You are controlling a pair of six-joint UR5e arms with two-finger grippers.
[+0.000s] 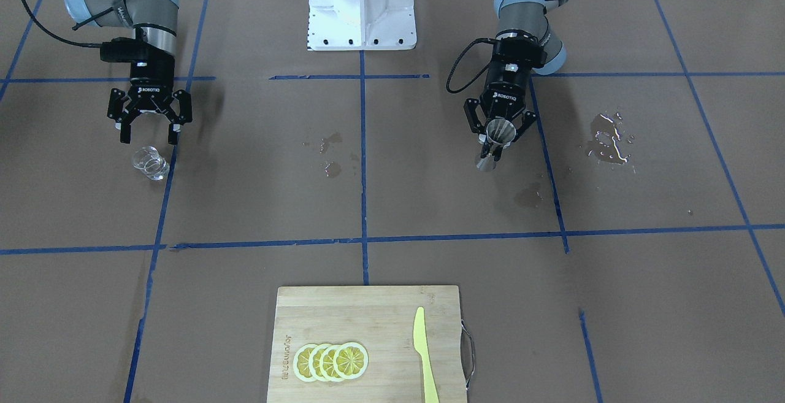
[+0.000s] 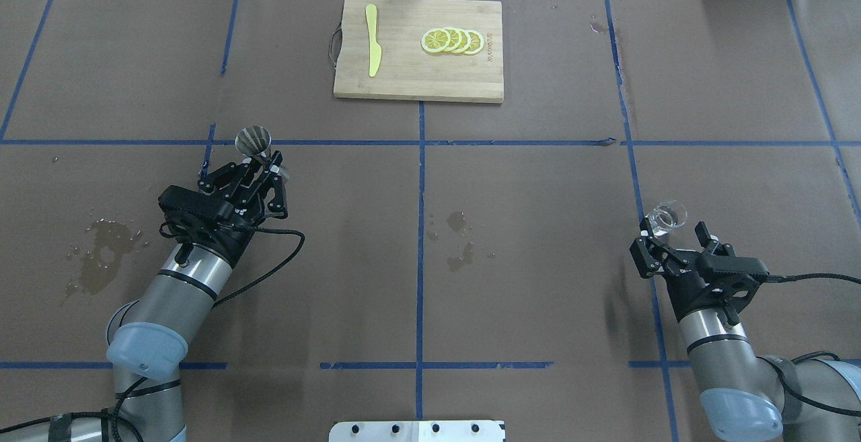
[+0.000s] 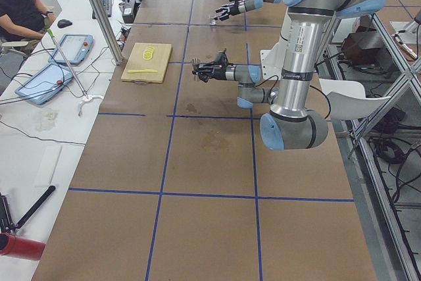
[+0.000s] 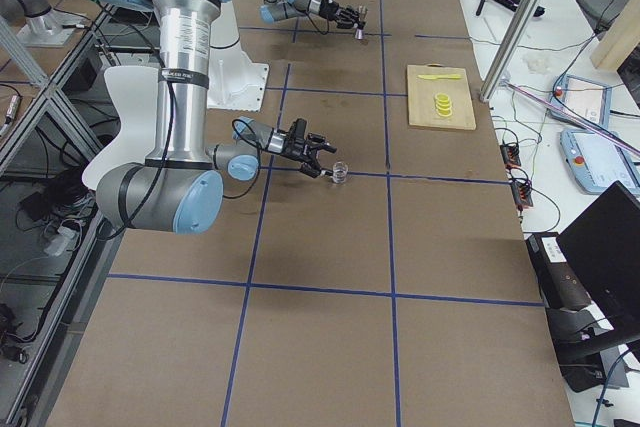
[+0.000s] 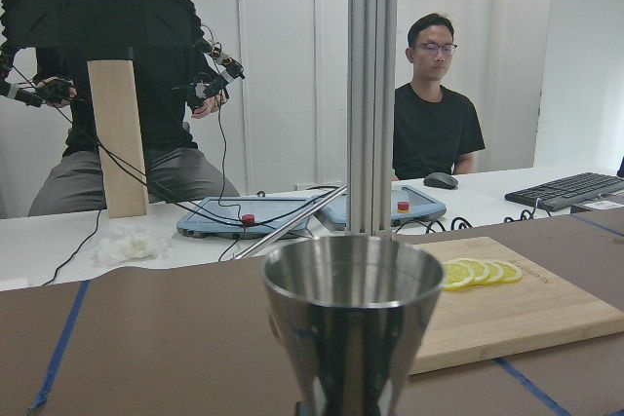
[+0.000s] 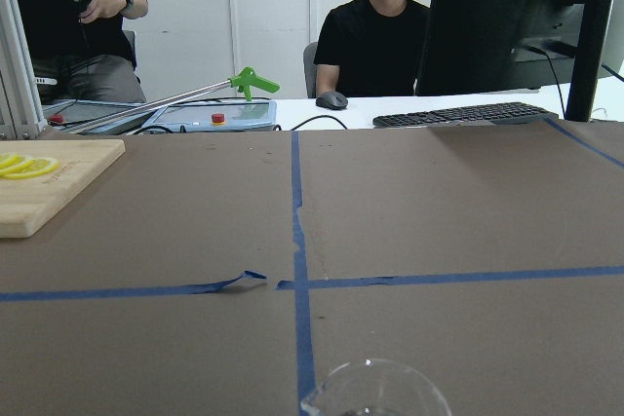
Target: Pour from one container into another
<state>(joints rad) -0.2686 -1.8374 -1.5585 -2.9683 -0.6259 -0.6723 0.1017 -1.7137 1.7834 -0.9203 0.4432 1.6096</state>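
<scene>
Jigger (image 5: 351, 319) clamped in my left gripper (image 1: 500, 139), robot-left of the cutting board (image 1: 368, 311). Glass cup (image 1: 150, 164) stands well right of the board, ungrasped, right gripper (image 1: 149, 139) wide just behind it. I judge the pour not started.

A tabletop (image 2: 538, 240) covered in brown paper is divided into large rectangles by blue tape lines (image 2: 420, 179). At the middle of its far edge lies a rectangular bamboo cutting board (image 2: 403, 82) with a metal handle. A small clear glass measuring cup (image 2: 666, 215) stands on the robot's right, just beside a tape line. A small wet stain (image 2: 461, 237) darkens the paper at the centre, and a larger wet patch (image 2: 101, 257) lies on the robot's left. A white robot base plate (image 1: 362, 23) sits at the near edge.
</scene>
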